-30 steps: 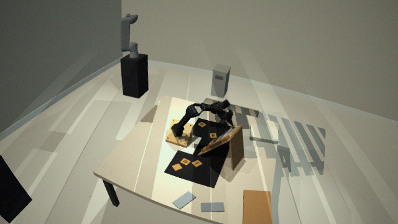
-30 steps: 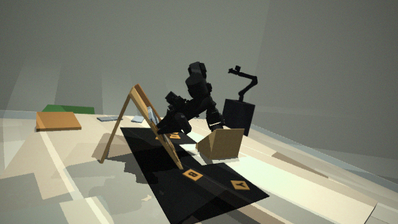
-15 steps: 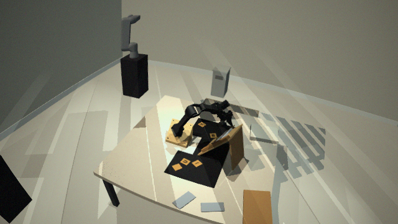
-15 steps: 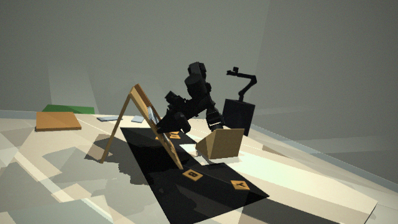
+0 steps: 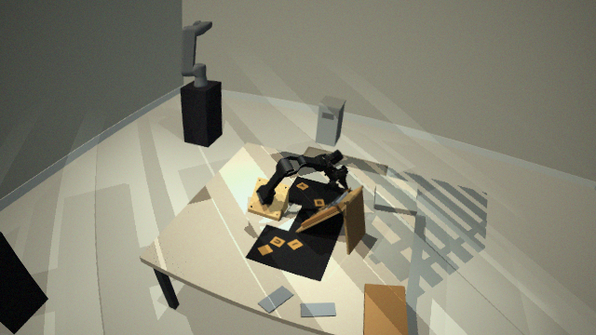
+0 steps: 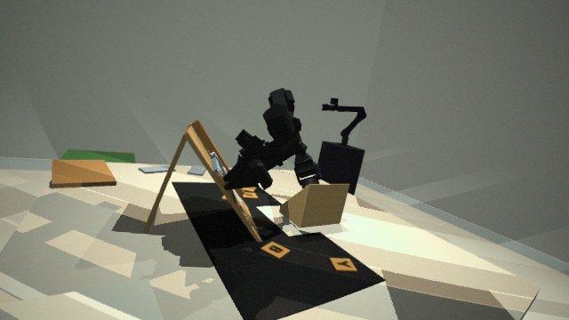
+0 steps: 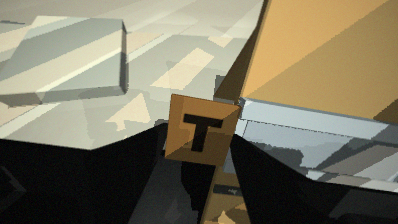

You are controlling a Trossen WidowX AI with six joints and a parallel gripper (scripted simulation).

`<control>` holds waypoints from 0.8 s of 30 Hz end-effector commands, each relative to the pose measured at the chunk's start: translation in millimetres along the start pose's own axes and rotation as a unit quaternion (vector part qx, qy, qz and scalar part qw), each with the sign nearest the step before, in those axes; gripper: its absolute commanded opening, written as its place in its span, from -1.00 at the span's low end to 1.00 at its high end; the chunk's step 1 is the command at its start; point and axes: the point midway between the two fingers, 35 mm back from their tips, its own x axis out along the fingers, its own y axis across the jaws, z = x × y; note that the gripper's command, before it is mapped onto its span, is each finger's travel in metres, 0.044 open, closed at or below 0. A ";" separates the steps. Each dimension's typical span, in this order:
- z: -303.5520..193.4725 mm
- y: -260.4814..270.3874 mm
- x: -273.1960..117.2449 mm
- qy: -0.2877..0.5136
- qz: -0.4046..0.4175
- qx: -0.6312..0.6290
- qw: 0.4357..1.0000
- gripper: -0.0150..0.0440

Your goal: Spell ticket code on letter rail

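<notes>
The T tile (image 7: 201, 129) is held face outward and near upright at the end of the letter rail (image 7: 280, 117) on the leaning board (image 5: 326, 215) (image 6: 209, 153) (image 7: 325, 55), presumably so that it can enter the open end with its letter legible. The jaws of the gripper (image 5: 345, 183) (image 6: 228, 183) (image 7: 200, 145) stand partly open, pinching the tile between the fingers; whether it has engaged the rail cannot be determined from these views
</notes>
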 end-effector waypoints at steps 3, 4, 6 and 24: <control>-2.0 -5.1 0.6 0.001 -0.003 -0.004 1.000 -0.49; -2.0 -5.6 0.7 0.001 -0.003 -0.005 1.000 -0.49; -2.0 -6.4 0.8 0.001 -0.003 -0.005 1.000 -0.49; -2.4 -7.5 3.0 0.001 -0.003 -0.005 1.000 -0.49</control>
